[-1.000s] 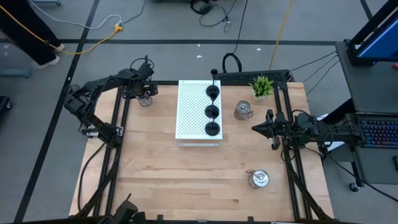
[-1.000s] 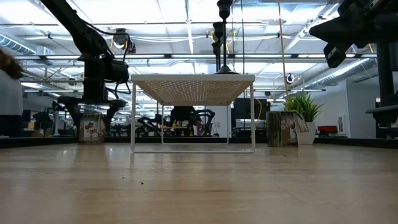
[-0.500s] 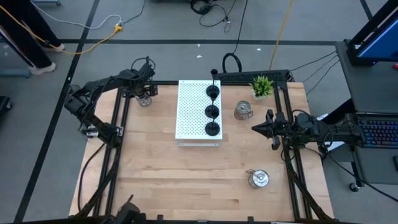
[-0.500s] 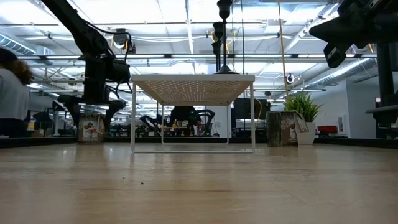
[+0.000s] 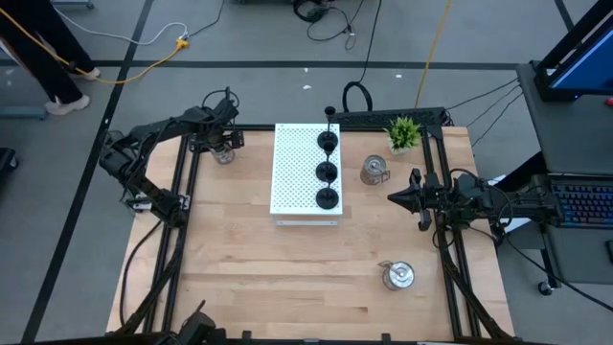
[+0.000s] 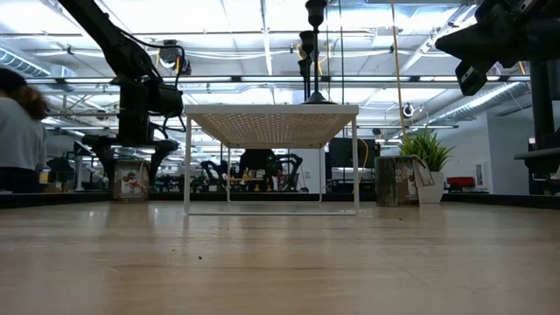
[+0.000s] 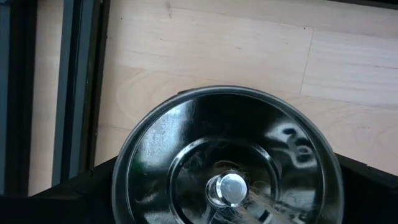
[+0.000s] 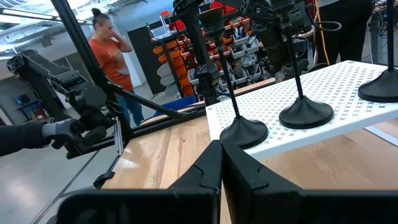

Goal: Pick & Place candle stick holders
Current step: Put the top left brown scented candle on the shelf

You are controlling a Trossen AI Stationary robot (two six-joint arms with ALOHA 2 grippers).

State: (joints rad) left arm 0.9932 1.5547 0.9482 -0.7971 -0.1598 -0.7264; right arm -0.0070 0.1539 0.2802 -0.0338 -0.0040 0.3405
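Candle holders are split around the white perforated stand [image 5: 306, 174], which I take as the landmark. Three black holders [image 5: 327, 172] stand in one row along its right side, so this raised top seems to be the place where holders are collected. Two silver holders wait on the wooden table [image 5: 287, 278]: one [image 5: 374, 171] just right of the stand, one [image 5: 397, 276] further to the right and nearer the front edge. The third silver holder [image 7: 227, 158] stands left of the stand, at the far table corner. The left gripper [image 5: 222, 146] hangs directly over it, jaws spread fully and holding nothing; I judge it is lined up to come down around the cup. The right gripper [image 8: 221, 163] waits to the right of the stand, fingers pressed together, empty. A small green plant [image 5: 403, 132] stands behind the nearer silver holder.
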